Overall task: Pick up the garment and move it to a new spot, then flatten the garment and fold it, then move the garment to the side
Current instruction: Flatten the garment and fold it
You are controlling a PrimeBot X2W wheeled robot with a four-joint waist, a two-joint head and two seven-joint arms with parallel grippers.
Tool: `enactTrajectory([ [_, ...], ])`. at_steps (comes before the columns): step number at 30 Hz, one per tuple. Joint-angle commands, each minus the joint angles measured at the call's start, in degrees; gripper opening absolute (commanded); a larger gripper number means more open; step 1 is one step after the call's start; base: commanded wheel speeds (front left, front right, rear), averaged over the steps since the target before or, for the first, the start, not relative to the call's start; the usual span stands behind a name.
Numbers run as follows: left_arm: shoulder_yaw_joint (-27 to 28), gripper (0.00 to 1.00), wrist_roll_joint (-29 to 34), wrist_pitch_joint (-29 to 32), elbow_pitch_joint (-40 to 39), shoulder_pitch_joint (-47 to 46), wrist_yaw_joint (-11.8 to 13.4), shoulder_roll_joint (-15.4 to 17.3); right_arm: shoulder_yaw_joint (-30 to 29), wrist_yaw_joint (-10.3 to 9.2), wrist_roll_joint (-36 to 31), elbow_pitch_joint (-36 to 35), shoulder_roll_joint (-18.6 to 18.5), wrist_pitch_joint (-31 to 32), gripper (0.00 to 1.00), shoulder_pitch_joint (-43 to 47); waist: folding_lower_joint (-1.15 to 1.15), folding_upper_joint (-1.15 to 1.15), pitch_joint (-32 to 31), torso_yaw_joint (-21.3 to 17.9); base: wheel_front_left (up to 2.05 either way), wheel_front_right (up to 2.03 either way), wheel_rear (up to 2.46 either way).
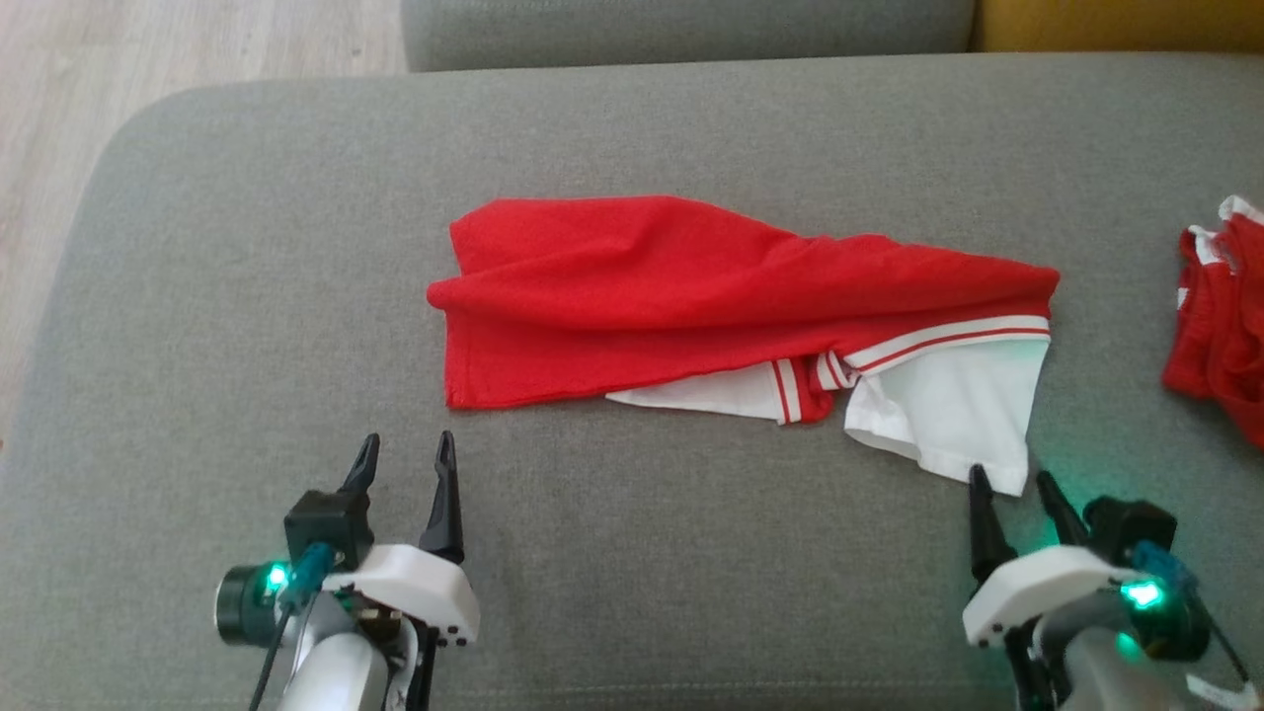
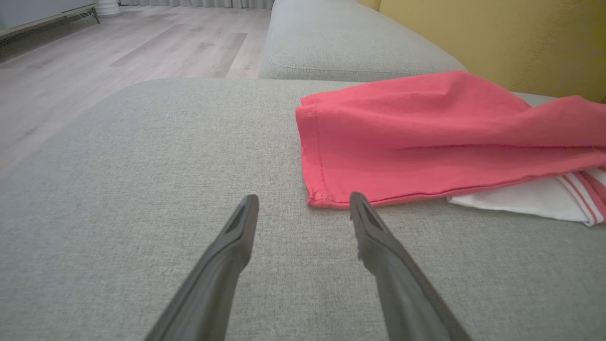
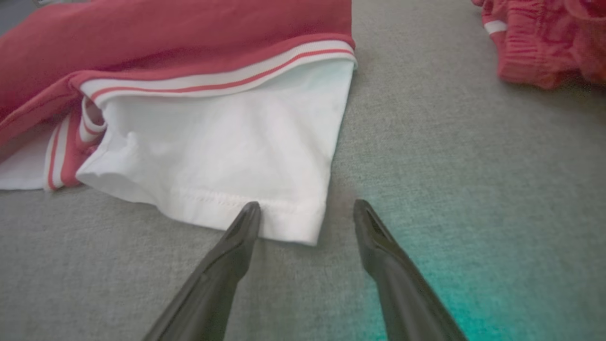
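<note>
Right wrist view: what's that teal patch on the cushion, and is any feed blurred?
Right wrist view: teal cast on the grey cushion beside the right gripper, likely from the green wrist light seen in the head view; the second red garment is soft. Left wrist view: sharp, but the garment looks washed-out pink.

This looks like a home living room: a wide grey fabric sofa seat (image 1: pixel 247 247) stretches across the view, another grey cushion (image 2: pixel 341 42) sits behind it, and a mustard-yellow backrest (image 2: pixel 497 42) rises at the far side. Pale wood-plank floor (image 2: pixel 118 52) runs off beyond the sofa towards a curtain hem (image 2: pixel 203 3) and a low piece of furniture (image 2: pixel 28 9). A red-and-white garment (image 1: pixel 691 296) lies spread on the seat.
</note>
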Motion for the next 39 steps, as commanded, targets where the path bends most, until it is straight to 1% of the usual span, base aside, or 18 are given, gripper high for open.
enactTrajectory([
  [1, 1.43, 1.0, -0.51, -0.31, -1.48, -2.62, -0.07, 0.77, 1.0, 0.37, -0.38, -0.29, -0.1, -0.36, 0.99, -2.39, 0.0, 0.0, 0.27, 0.03, 0.0, 0.0, 0.0],
  [2, 1.34, 1.0, -0.54, -0.31, -1.43, -2.75, -0.05, 0.77, 0.85, 0.37, -0.35, 0.46, -0.1, -0.36, 0.8, -2.7, 0.0, 0.0, 0.44, 0.02, 0.0, 0.0, 0.0],
  [4, 1.24, 1.0, -0.59, -0.31, -1.45, -3.02, 0.03, 0.77, 0.57, 0.37, -0.28, 1.39, -0.1, -0.36, 0.18, -3.28, 0.0, 0.0, 0.8, -0.06, 0.0, 0.0, 0.0],
  [5, 1.23, 1.0, -0.62, -0.31, -1.45, -3.13, 0.06, 0.77, 0.38, 0.37, -0.22, 1.77, -0.1, -0.36, 0.0, -3.47, 0.0, 0.0, 0.92, -0.12, 0.0, 0.0, 0.0],
  [9, 1.64, 1.0, -1.17, -0.31, -1.35, -3.45, -0.16, 0.77, -0.24, 0.37, -0.01, 2.34, -0.1, -0.36, 0.0, -4.18, 0.0, 0.0, 1.35, -0.82, 0.0, 0.0, 0.0],
  [15, 2.27, 1.0, -4.6, -0.31, -1.26, -3.65, -0.82, 0.77, -2.3, 0.37, -0.96, -0.48, -0.1, -0.36, 0.0, -4.22, 0.0, 0.0, 1.63, -3.16, 0.0, 0.0, 0.0],
  [17, 2.04, 1.0, -5.78, -0.31, -1.02, -4.12, -1.5, 0.77, -2.14, 0.37, -1.28, -1.45, -0.1, -0.36, 0.0, -4.25, 0.0, 0.0, 2.04, -3.98, 0.0, 0.0, 0.0],
  [20, 2.65, 1.0, -8.2, -0.31, -0.14, -5.6, -2.37, 0.77, -0.91, 0.37, -0.3, -3.79, -0.1, -0.36, 0.0, -5.09, 0.0, 0.0, 3.71, -5.74, 0.0, 0.0, 0.0],
  [24, 3.85, 1.0, -9.58, -0.31, 0.67, -7.21, -2.58, 0.77, 1.32, 0.37, 1.45, -5.95, -0.1, -0.36, 0.0, -6.02, 0.0, 0.0, 5.44, -7.06, 0.0, 0.0, 0.0],
  [31, 5.21, 1.0, -9.17, -0.31, 3.93, -9.78, -3.32, 0.77, 4.54, 0.37, 4.34, -9.84, -0.1, -0.36, 0.0, -7.46, 0.0, 0.0, 8.06, -8.74, 0.0, 0.0, 0.0],
  [36, 4.67, 1.0, -9.67, -0.31, 9.06, -10.88, -2.84, 0.77, 5.9, 0.37, 5.72, -12.19, -0.1, -0.36, 0.0, -7.99, 0.0, 0.0, 8.83, -9.56, 0.0, 0.0, 0.0],
  [39, 4.08, 1.0, -10.36, -0.31, 10.55, -11.08, -2.97, 0.77, 6.25, 0.37, 6.19, -12.74, -0.1, -0.36, 0.0, -8.07, 0.0, 0.0, 8.86, -9.72, 0.0, 0.0, 0.0],
])
